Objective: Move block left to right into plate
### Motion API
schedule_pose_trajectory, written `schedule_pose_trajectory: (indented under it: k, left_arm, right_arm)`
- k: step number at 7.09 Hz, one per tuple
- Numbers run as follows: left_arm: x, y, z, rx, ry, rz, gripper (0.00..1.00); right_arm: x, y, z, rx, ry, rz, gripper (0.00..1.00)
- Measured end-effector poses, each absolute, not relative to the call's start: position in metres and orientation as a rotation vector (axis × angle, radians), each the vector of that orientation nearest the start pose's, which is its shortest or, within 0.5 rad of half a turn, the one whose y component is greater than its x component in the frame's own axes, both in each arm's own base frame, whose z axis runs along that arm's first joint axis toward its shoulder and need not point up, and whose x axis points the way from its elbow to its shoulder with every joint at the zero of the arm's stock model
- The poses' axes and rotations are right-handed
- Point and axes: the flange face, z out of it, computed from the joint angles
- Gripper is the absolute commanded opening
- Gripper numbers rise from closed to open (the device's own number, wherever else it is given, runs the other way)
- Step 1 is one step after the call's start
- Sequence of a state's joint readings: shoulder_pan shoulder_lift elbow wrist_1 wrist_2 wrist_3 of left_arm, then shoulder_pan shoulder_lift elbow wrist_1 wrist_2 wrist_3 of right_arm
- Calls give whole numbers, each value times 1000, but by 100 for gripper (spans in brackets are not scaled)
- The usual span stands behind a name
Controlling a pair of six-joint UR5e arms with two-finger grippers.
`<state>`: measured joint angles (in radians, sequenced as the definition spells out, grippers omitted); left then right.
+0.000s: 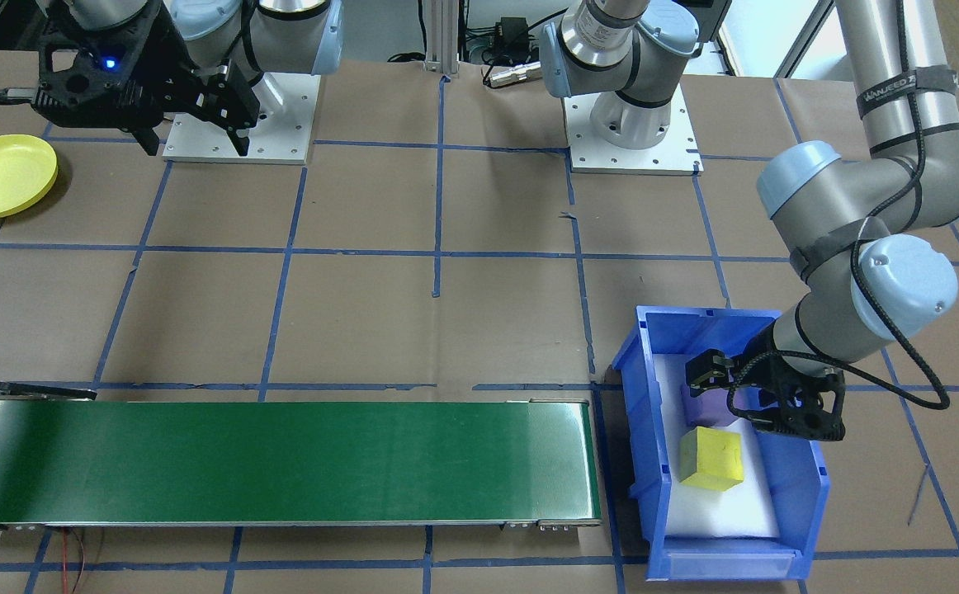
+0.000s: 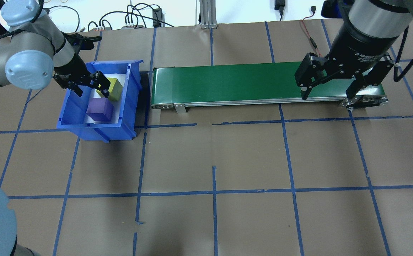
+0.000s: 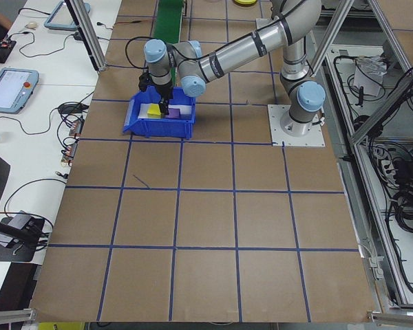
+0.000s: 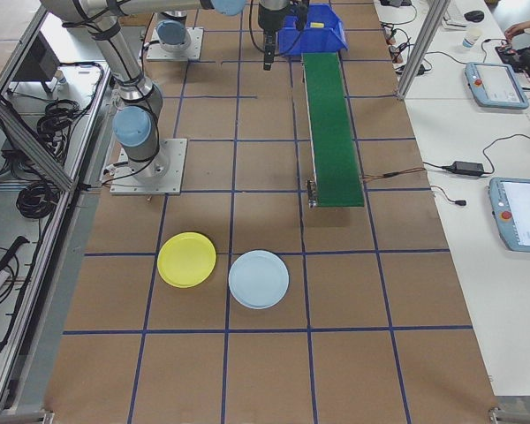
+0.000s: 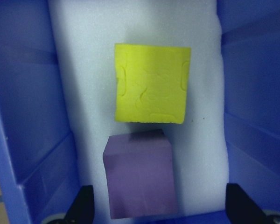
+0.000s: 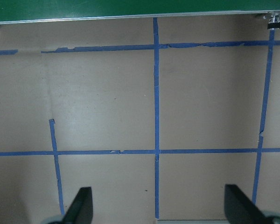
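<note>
Left wrist view: my left gripper (image 5: 156, 205), fingers spread and empty, hangs in the bin (image 5: 32, 116) over purple block (image 5: 139, 172) beside yellow block (image 5: 150, 84); right gripper (image 2: 331, 90) spread above table beside belt (image 2: 228, 83).

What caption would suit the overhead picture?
Left gripper open over blue bin holding yellow block and purple block, beside green conveyor.

Green conveyor belt (image 1: 281, 462), light-blue plate (image 4: 259, 279)
</note>
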<state>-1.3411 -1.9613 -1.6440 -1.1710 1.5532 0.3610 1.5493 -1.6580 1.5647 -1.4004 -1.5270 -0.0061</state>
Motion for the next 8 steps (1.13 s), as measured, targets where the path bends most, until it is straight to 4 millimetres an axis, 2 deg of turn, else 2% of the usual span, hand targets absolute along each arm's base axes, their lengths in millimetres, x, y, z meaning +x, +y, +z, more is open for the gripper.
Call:
schedule_pose_trajectory:
  k: [3,5,6,7,8]
  left_arm:
    - [9,-621,256,195,3154,143,100]
    - [7,-613,239,175,3163,199,99]
    - [6,-610,233,169,3167,218,75]
    - [6,-609,230,167,3170,220,43]
    - [6,-609,230,167,3169,215,34]
  right_arm:
    - [128,-448,515,26,3094,121,100]
    - [128,-448,515,26,3094,122,100]
    - [128,-448,515,27,3095,123,100]
    - [128,-448,515,27,3095,123,100]
    - [128,-448,515,27,3095,123,100]
